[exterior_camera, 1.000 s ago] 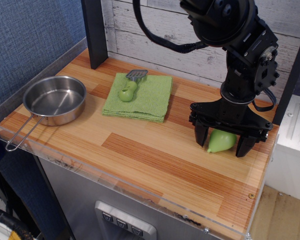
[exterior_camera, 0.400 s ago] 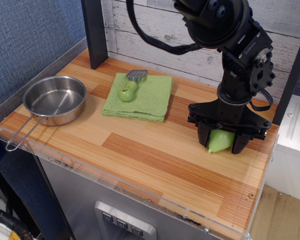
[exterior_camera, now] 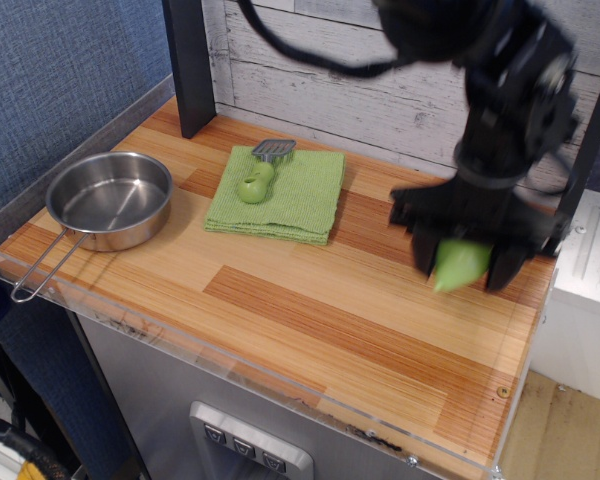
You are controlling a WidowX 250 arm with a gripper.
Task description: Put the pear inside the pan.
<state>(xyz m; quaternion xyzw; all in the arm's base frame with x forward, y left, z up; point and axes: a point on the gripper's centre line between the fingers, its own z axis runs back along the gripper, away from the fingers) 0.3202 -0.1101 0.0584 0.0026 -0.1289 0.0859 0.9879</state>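
The light-green pear (exterior_camera: 460, 264) sits between the black fingers of my gripper (exterior_camera: 463, 262), which is shut on it and holds it a little above the wooden table at the right. The arm is blurred by motion. The shiny steel pan (exterior_camera: 110, 198) stands at the far left of the table, empty, its wire handle (exterior_camera: 42, 270) pointing toward the front edge. The pan is well away from the gripper.
A green cloth (exterior_camera: 278, 192) lies at the back middle with a small green two-lobed item with a grey metal head (exterior_camera: 257, 180) on it. A black post (exterior_camera: 189, 65) stands at the back left. A clear plastic rim (exterior_camera: 230, 362) runs along the table's front edge.
The fingers closed around the pear on the table, then the gripper rose and shifted slightly right with the pear in it.
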